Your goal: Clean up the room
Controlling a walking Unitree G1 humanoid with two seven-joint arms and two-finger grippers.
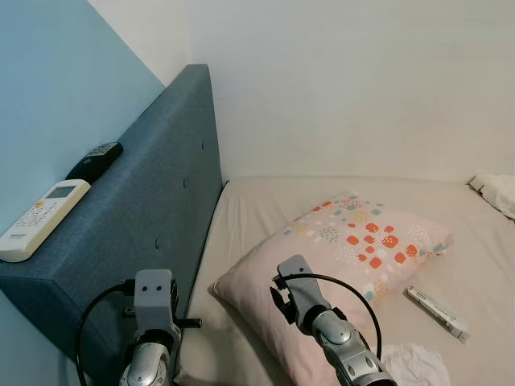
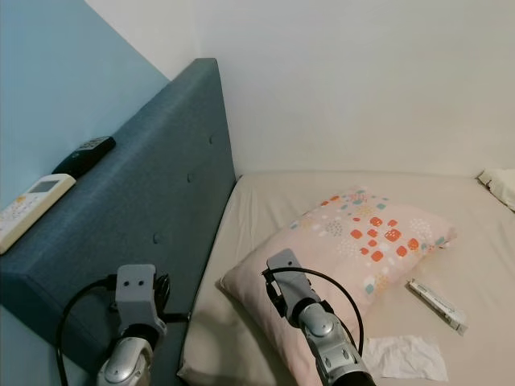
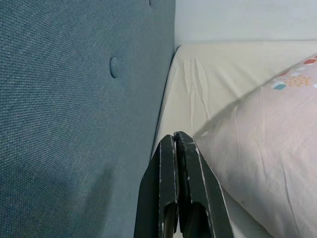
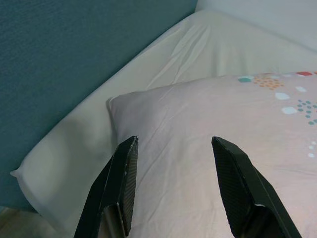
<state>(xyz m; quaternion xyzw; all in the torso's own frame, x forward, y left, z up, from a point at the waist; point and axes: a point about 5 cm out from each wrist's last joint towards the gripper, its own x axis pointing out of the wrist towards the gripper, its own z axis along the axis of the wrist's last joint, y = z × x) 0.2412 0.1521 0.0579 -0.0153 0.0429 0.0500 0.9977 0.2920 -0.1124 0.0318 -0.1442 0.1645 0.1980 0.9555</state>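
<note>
- Bed (image 1: 322, 197) with a beige sheet fills my head views; the blue padded headboard (image 1: 153, 209) runs along its left edge.
- Pink pillow (image 1: 354, 257) with red and teal spots lies on the mattress near the headboard, one corner pointing toward the bed's left edge.
- Right gripper (image 4: 173, 188): I see both black fingers spread wide, hovering just above the plain pink end of the pillow, nothing between them. In the head view the right arm (image 1: 322, 318) reaches over that same end.
- Left gripper (image 3: 176, 163): fingers pressed flat together, holding nothing, pointed along the seam where the mattress meets the headboard, with the pillow's edge just beside them.
- Crumpled white tissue (image 1: 414, 362) sits on the sheet near the bed's near edge, just right of the right arm.
- Small white box-like tube (image 1: 437, 312) lies flat on the sheet, right of the pillow and apart from the tissue.
- On the headboard's top ledge: a white remote (image 1: 42, 219) nearest me, a black remote (image 1: 95, 161) farther along.
- White cloth bundle (image 1: 495, 191) at the bed's far right edge.
</note>
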